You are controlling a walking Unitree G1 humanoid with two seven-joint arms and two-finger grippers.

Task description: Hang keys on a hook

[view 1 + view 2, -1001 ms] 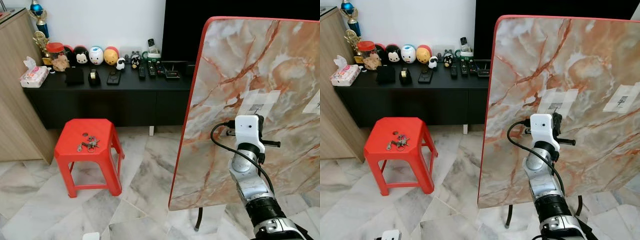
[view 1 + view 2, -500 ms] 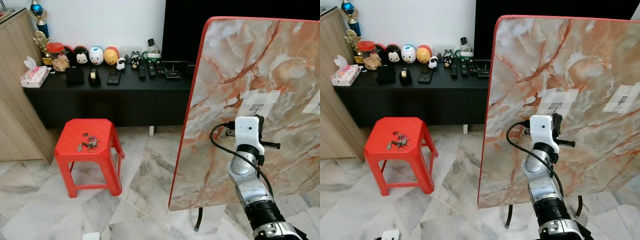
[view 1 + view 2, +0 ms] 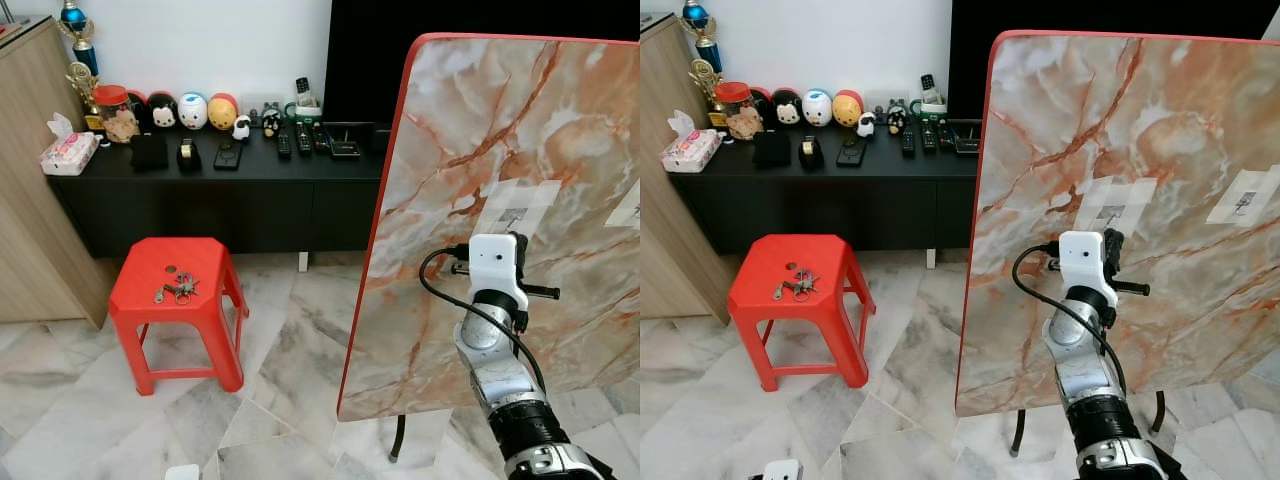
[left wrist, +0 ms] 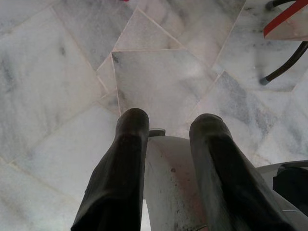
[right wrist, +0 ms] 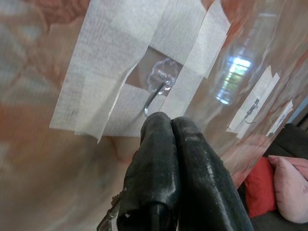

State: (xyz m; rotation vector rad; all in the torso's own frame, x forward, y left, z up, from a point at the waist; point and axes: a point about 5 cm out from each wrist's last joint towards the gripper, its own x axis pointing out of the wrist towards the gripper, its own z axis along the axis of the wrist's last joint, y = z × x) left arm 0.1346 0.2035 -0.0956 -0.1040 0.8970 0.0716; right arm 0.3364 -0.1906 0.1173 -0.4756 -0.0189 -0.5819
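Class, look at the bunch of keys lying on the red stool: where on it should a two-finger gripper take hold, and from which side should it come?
Grip the keys at the ring where they bunch, coming straight down from above. They lie flat on the red stool top, so fingers likely cannot get under from the side, and the bunched middle seems the thickest part to pinch.

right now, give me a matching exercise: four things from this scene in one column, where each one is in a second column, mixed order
Things:
1. keys
2. hook
3. tissue pack
4. right gripper

Places or states:
a. on the black cabinet, at its left end
b. jaws shut, just below the hook
c. on the red stool
d. taped to the upright marble tabletop

Pairs: 1-c, 2-d, 3-a, 4-b
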